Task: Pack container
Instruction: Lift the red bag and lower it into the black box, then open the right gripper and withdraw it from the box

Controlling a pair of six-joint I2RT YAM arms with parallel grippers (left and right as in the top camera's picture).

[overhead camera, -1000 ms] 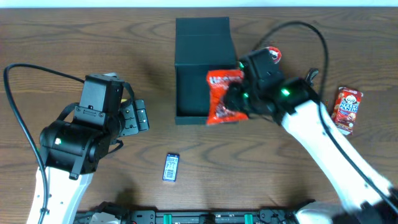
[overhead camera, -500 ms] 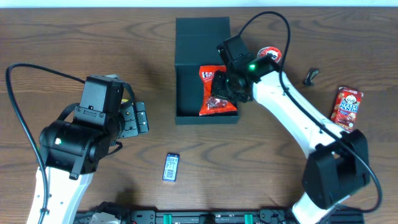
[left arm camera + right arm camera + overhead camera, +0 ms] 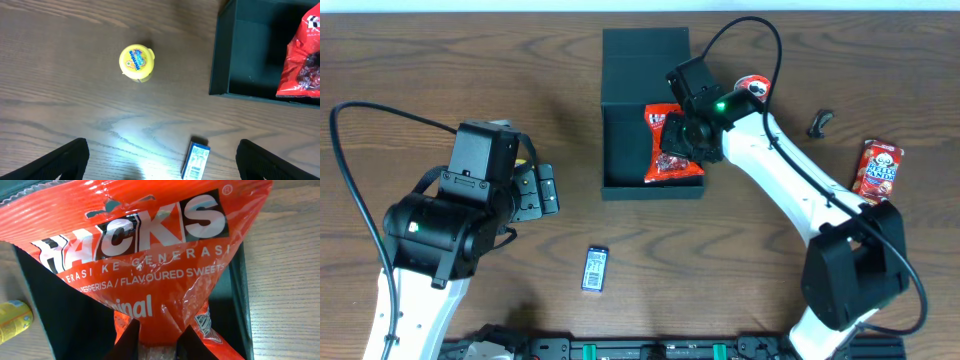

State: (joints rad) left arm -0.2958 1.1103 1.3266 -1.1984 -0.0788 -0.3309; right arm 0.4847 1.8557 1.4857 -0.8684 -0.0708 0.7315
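Container: matte dark teal-black cardboard box, square and straight-walled, at the far middle of the table; its flat lid lies hinged open on the far side.
Contents: one red bag of glossy, crinkled film with white lettering, in the right half of the compartment; the left half shows bare dark floor.
Right gripper: dark fingers pinched together on the red bag's lower part, over the box.
Left gripper: fingers spread wide apart, nothing between them, above bare wood left of the box.
Table: brown wood-grain surface.
Loose items: round yellow tub with a printed lid; small flat blue-and-white packet nearer the front; shiny red snack pack far right.
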